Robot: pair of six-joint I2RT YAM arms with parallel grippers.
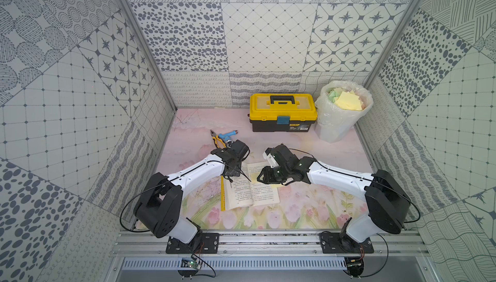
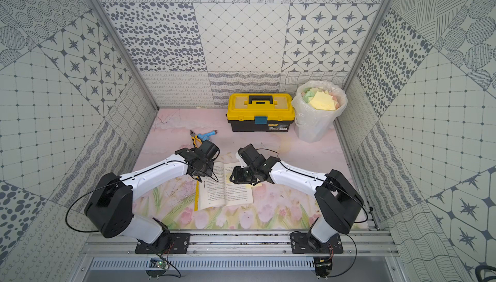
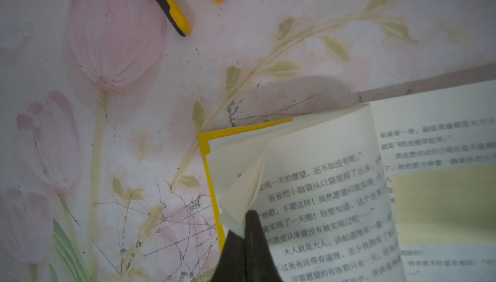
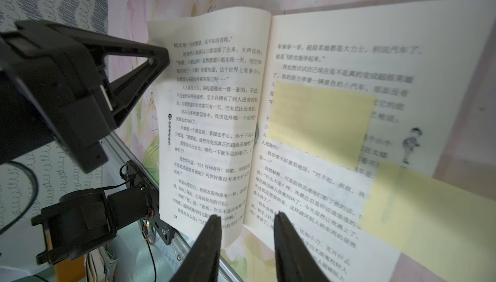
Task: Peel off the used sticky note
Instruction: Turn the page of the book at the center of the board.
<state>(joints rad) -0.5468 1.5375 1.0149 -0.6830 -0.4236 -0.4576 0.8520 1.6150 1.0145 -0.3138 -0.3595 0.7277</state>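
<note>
Near the middle of the flowered table (image 1: pixel 185 143), in both top views, an open book (image 1: pixel 249 194) lies flat with both arms bent over it. The left gripper (image 1: pixel 230 176) sits at the book's far left corner and the right gripper (image 1: pixel 261 180) hangs over the right-hand page. Their jaws are hidden from above. A lined bin (image 1: pixel 335 130) full of loose notes stands at the far right, probably where peeled ones go.

Left wrist view: the jaws are pressed together on a folded corner of the left page (image 3: pixel 316 186), holding it up in a curl. I judge this steadies the book while the other arm pulls.

Right wrist view: the right jaws stand spread with nothing between them, over the foot of the pages by the spine. The sticky note (image 4: pixel 319 122) lies flat on the right page, well beyond the fingertips. A second note (image 4: pixel 426 208) overhangs that page's outer edge. I cannot tell which one counts as used.
</note>
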